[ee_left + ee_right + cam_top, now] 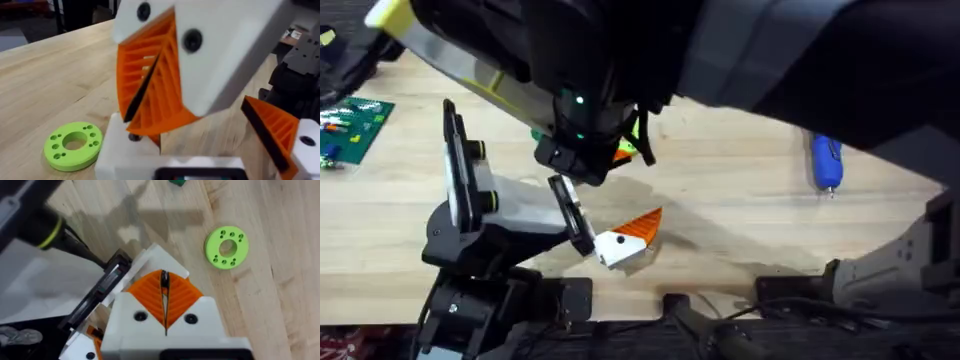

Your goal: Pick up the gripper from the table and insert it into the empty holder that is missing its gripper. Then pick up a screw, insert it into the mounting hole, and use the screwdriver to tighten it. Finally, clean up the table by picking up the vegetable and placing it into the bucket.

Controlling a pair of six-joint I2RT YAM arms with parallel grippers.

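My left gripper (630, 236), a white block with an orange ribbed tip, is held open above the table at the free end of its black rail (572, 215). My left arm (470, 195) stands at the left on its black base. Far right lies the blue screwdriver (826, 162). My right gripper (164, 275) is shut on a small dark screw and points down, its tip close over the white body of my left gripper (170, 165). The vegetable and bucket are out of view or hidden under the arms.
A light-green ring with holes (227, 247) (74, 145) lies flat on the wood near both grippers. A green circuit board (350, 125) sits at the far left edge. My right arm hangs large and dark over the table's middle and back.
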